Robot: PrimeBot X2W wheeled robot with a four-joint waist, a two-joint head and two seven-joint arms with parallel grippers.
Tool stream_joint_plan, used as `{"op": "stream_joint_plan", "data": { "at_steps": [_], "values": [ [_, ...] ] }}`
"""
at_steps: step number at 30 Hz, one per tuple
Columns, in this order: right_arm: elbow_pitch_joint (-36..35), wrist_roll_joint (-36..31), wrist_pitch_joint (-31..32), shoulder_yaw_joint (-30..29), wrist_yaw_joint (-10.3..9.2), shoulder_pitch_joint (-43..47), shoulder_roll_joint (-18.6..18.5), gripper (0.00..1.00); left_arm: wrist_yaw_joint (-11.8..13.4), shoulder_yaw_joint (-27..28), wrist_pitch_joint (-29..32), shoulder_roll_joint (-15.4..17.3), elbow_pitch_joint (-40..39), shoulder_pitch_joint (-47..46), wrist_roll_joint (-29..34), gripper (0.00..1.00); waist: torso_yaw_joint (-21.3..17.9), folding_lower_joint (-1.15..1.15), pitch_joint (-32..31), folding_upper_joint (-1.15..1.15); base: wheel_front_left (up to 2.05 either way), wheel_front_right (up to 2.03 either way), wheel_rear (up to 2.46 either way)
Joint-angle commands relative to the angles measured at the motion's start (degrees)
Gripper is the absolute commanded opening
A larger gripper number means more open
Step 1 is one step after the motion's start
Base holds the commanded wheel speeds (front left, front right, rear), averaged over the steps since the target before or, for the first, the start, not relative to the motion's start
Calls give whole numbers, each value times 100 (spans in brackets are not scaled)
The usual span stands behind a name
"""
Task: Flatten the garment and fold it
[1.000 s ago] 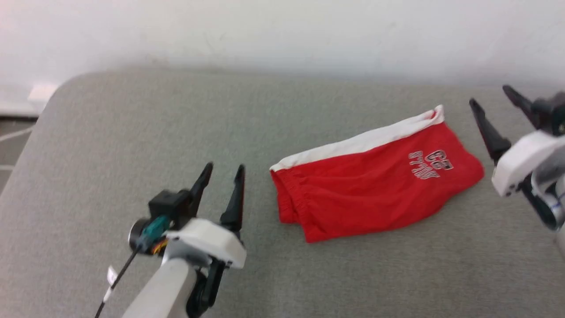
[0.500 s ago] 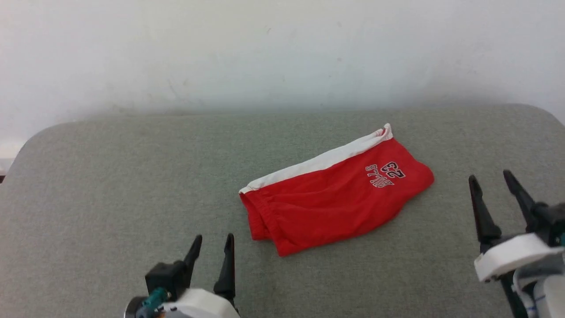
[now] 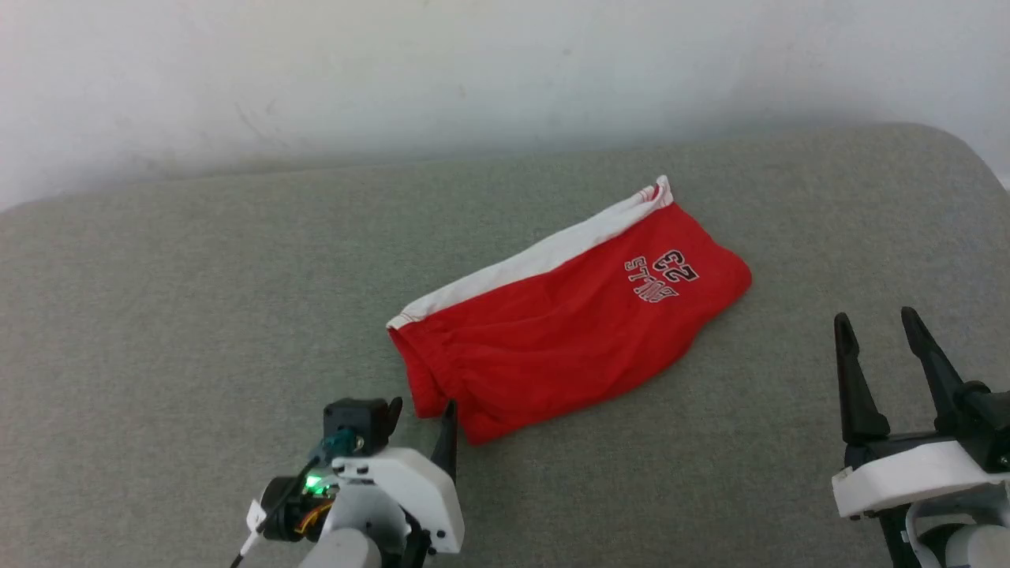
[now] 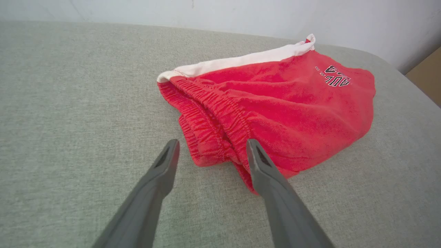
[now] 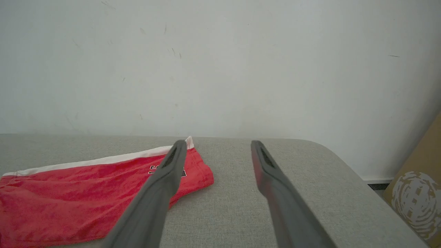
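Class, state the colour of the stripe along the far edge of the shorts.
White stripe, on red shorts; the head view shows it best.

In the head view the garment (image 3: 568, 315) lies on the surface (image 3: 158, 315), just right of the frame's centre. It slants from lower left to upper right, with the waist end at lower left and the numbered leg end at upper right. The wall (image 3: 473, 71) runs behind, across the top. The left jaws sit at the bottom, left of centre, just beside the waist end. The right jaws stand at lower right, apart from the garment.
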Motion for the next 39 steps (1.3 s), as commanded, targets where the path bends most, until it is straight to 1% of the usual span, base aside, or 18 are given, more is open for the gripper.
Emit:
{"op": "stream_joint_plan", "data": {
  "at_steps": [1,4,9,13,15,17,18,19,20,22,24,28,31,34,37,39],
  "values": [
    [-36,6,22,-7,-12,34,23,100,49,-9,90,-23,49,-110,37,100,-188,-1,205,0,0,0,0],
    [-56,34,24,3,-12,17,50,100,175,-27,414,-43,134,-272,39,100,-271,-1,319,0,0,0,0],
    [38,71,-33,31,-12,-24,101,100,345,5,627,-40,214,-386,41,100,-357,-1,499,0,0,0,0],
    [121,74,-85,90,-12,-70,129,100,500,50,748,22,374,-420,67,100,-389,-1,629,0,0,0,0],
    [155,69,-108,115,-12,-100,138,100,542,54,850,38,465,-424,50,100,-392,-1,678,0,0,0,0],
    [188,63,-131,129,-12,-127,144,100,523,3,1049,53,570,-402,10,100,-388,-1,708,0,0,0,0],
    [208,58,-138,133,-12,-140,145,100,491,-44,1179,63,622,-384,-12,94,-382,-1,713,0,0,0,0],
    [226,51,-139,132,-12,-153,143,100,435,-99,1300,70,653,-367,-39,26,-372,-1,716,0,0,0,0],
    [238,41,-132,131,-12,-174,129,100,376,-144,1392,68,654,-351,-74,0,-357,-1,716,0,0,0,0],
    [254,11,-97,127,-12,-218,68,100,299,-204,1463,66,605,-334,-105,0,-300,-1,694,0,0,0,0],
    [274,-17,7,145,-12,-270,-45,100,256,-227,1405,53,503,-323,-114,0,-214,-1,654,0,0,0,0],
    [316,37,458,237,-12,-463,-362,100,226,-216,1056,35,208,-354,-56,0,17,-1,587,0,0,0,0],
    [442,246,1143,379,-12,-707,-587,100,178,-226,720,13,-37,-440,33,0,209,-1,595,0,0,0,0],
    [669,664,1961,536,-12,-1102,-742,100,121,-263,516,-18,-236,-520,87,0,356,-1,667,0,0,0,0],
    [1045,959,2738,672,-12,-1607,-916,100,65,-349,457,-49,-359,-601,139,0,482,-1,781,0,0,0,0],
    [1372,1046,3134,689,-12,-1968,-988,100,43,-416,451,-75,-408,-653,179,0,562,-1,855,0,0,0,0]
  ]
}}
